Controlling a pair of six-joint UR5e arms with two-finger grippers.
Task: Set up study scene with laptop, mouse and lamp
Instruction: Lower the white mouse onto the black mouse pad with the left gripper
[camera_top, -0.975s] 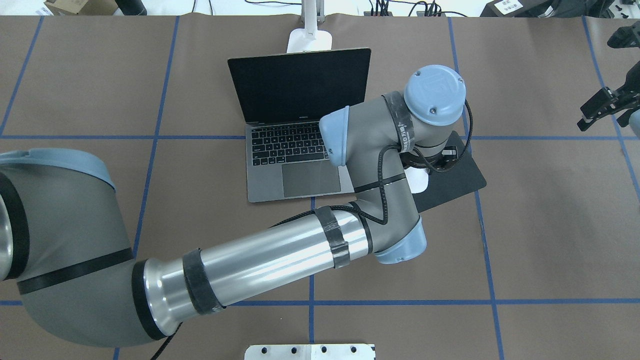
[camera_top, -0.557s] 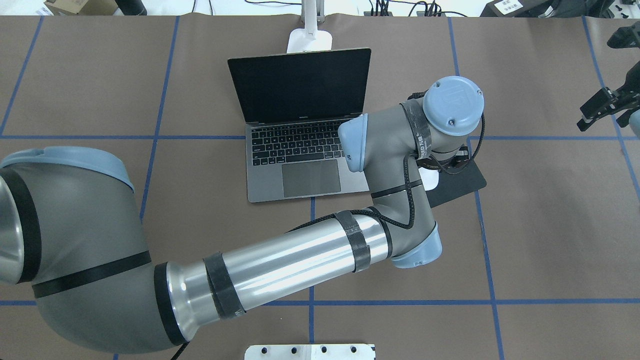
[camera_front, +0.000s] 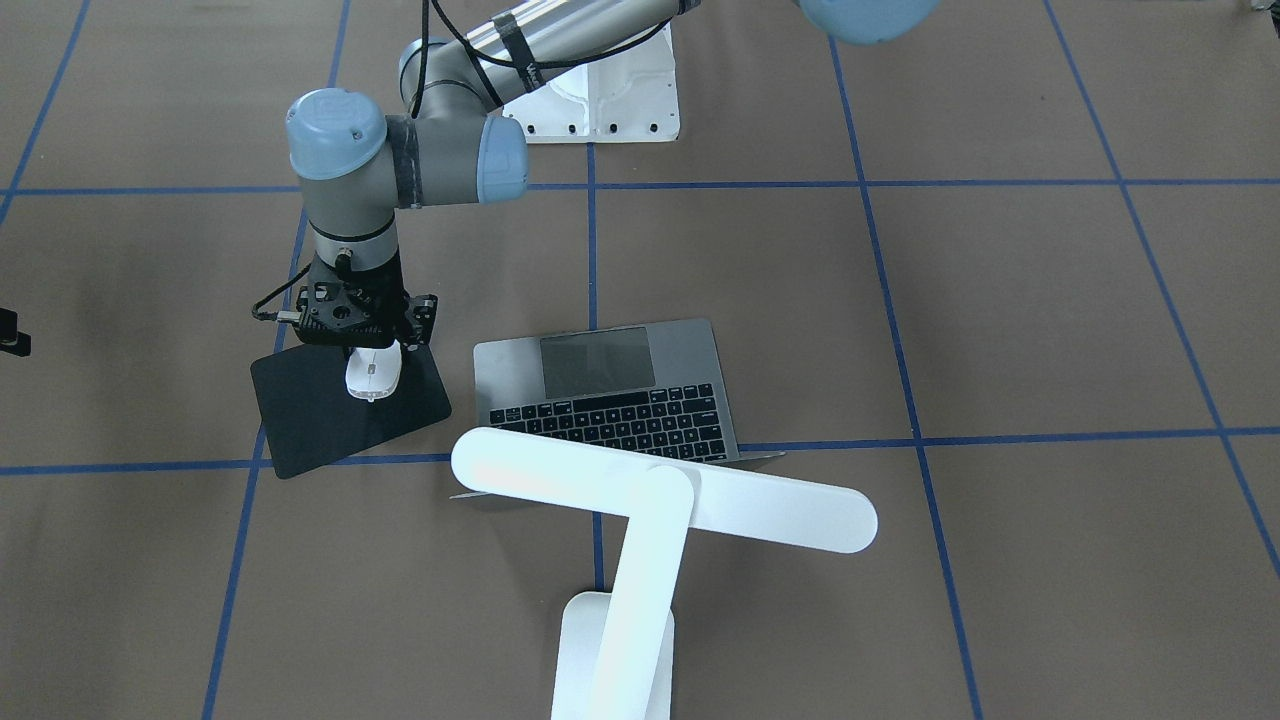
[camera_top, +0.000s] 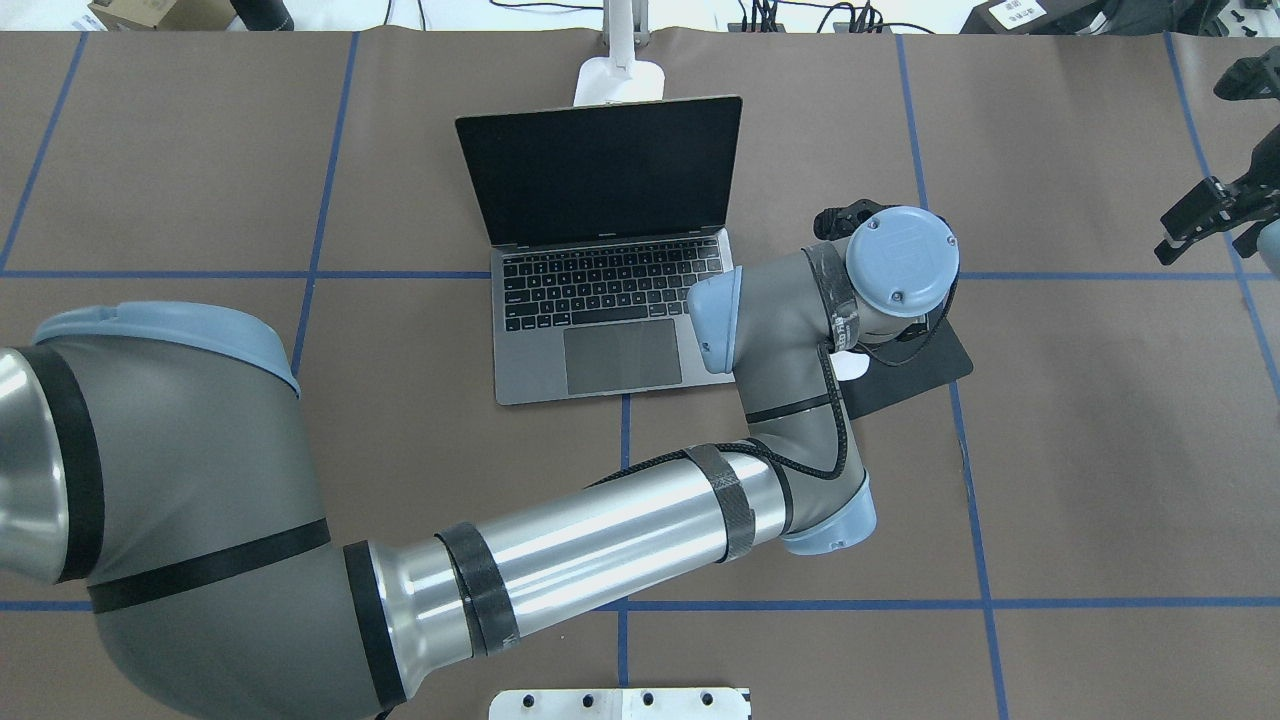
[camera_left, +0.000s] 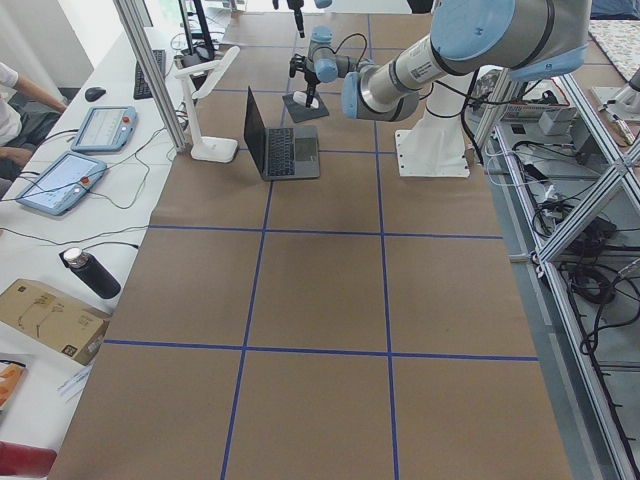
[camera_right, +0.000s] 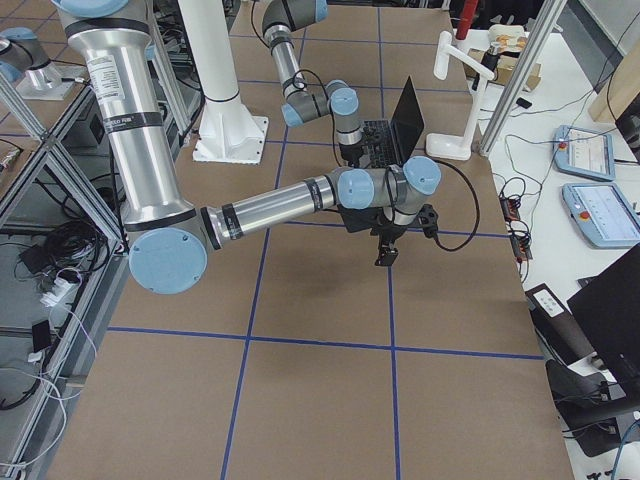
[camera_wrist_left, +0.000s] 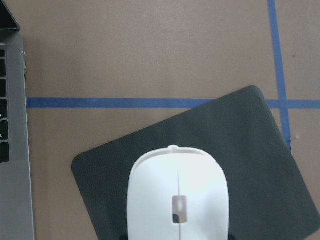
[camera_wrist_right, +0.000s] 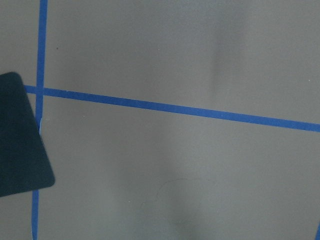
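Open laptop (camera_top: 600, 330) and lamp (camera_front: 660, 495) behind its screen: placed, I judge. The mouse (camera_front: 372, 378) lies on the mousepad (camera_front: 310, 410), left gripper (camera_front: 366, 350) over its rear; I cannot tell whether the fingers pinch it. The right gripper (camera_top: 1200, 220) hangs well apart, finger state unclear. Remaining, probably: release, retract.

- My left arm (camera_top: 600, 540) reaches forward and across into the right half of the overhead view, bent sharply at the elbow.
- My left gripper (camera_front: 370, 345) points straight down, held low; its jaws are hidden from me.
- My right arm (camera_right: 290, 205) stretches out nearly level.
- My right gripper (camera_top: 1205, 220) hangs raised, pointing down; whether it is parted or closed, I cannot tell.
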